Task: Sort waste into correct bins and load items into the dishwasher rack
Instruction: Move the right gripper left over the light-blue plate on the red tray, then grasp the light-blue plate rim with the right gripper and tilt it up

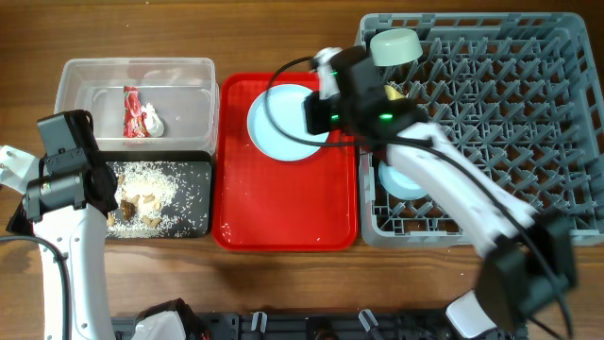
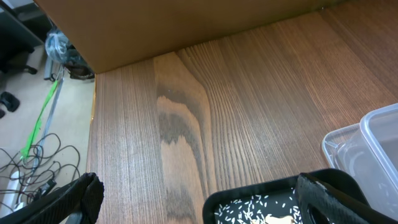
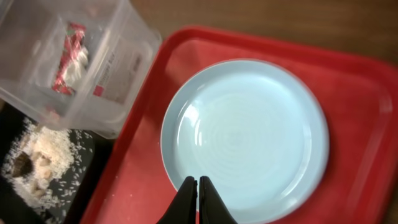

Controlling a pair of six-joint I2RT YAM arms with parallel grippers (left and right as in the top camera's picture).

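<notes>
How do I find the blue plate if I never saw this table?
Find the big grey rack on the right, then the flat red tray beside it. The light blue plate lies on that tray. It is the only dish there, round and flat.

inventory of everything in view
rack: 1, grey, right
mint bowl: 1, mint, on rack
blue bowl: 1, blue, in rack
cup: 1, yellow, in rack
tray: 1, red, centre
plate: 1, blue, on tray
clear tub: 1, clear, far left
wrapper: 1, red, clear tub
paper scrap: 1, white, clear tub
black tub: 1, black, near left
rice with bits: loose, white-brown, black tub
left gripper: 1, black, open over table
right gripper: 1, black, shut over plate
</notes>
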